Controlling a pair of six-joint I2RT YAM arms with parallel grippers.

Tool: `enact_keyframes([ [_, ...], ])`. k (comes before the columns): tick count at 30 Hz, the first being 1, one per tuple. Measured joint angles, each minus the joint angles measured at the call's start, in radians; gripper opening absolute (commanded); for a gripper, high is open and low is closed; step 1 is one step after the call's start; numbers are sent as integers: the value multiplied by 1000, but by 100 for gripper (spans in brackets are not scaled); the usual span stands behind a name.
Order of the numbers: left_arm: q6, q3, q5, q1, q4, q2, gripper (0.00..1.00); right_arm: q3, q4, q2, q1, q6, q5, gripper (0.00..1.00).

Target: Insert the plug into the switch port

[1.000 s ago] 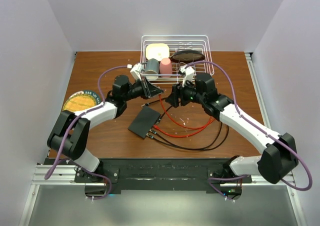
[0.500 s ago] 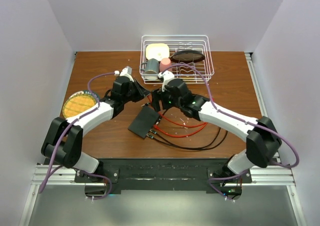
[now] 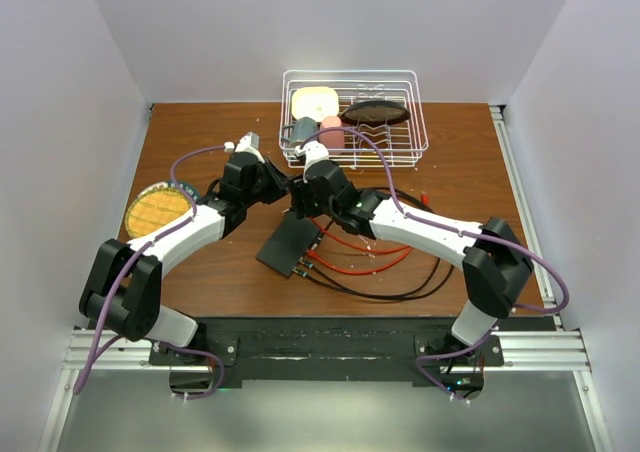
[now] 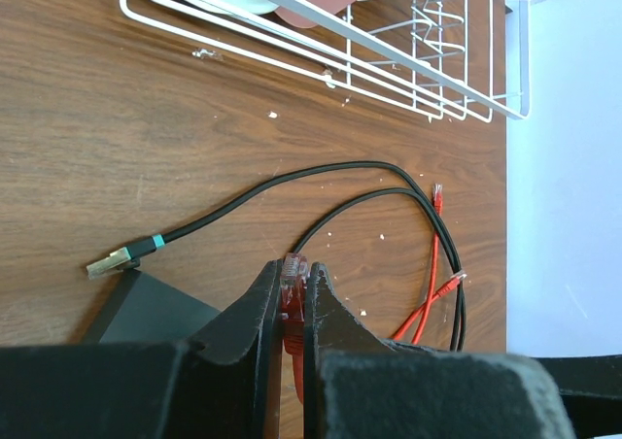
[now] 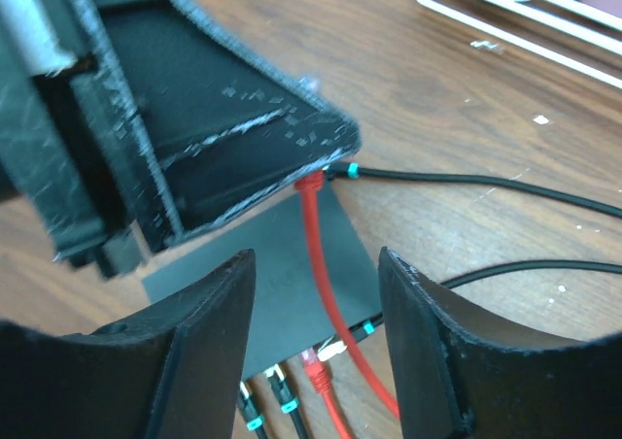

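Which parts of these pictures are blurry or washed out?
Right wrist view: the left gripper is blurred near the lens, the red cable sharper. Left wrist view: table grain crisp, fingers soft. Top view: even light, pale dish washed out.

**Positions about the jaws**

Between the jaws of the left gripper [image 4: 293,270] sits the plug [image 4: 292,264]. The switch [image 4: 146,311] lies on the table [image 4: 146,118] beneath them, off to one side. The wire rack [image 4: 389,55] stands beyond their tips. The switch also lies below the gap of the right gripper [image 5: 313,264], with the left gripper just ahead.
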State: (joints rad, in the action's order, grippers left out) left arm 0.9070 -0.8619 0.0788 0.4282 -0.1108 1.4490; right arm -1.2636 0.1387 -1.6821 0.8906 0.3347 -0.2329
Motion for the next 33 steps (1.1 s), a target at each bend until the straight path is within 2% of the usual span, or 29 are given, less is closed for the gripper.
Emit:
enact_keyframes([
  [21, 10, 0, 40, 0, -30, 0, 0, -14, -69, -68, 0, 26, -54, 25],
  [22, 11, 0, 40, 0, -30, 0, 0, -14, -72, -68, 0, 27, -59, 22],
  [23, 11, 0, 41, 0, -32, 0, 0, -14, -73, -68, 0, 29, -63, 8],
  [24, 14, 0, 41, 0, -34, 0, 0, -14, -76, -68, 0, 31, -64, 0],
  [29, 16, 0, 44, 0, -38, 0, 0, -14, -83, -68, 7, 37, -71, 0],
  [30, 15, 0, 44, 0, -39, 0, 1, -14, -84, -67, 7, 37, -72, 0],
  [31, 15, 0, 44, 0, -39, 0, 16, -14, -84, -67, 7, 37, -73, 0],
  [33, 13, 0, 45, -1, -39, 0, 30, -13, -84, -66, 7, 36, -72, 0],
])
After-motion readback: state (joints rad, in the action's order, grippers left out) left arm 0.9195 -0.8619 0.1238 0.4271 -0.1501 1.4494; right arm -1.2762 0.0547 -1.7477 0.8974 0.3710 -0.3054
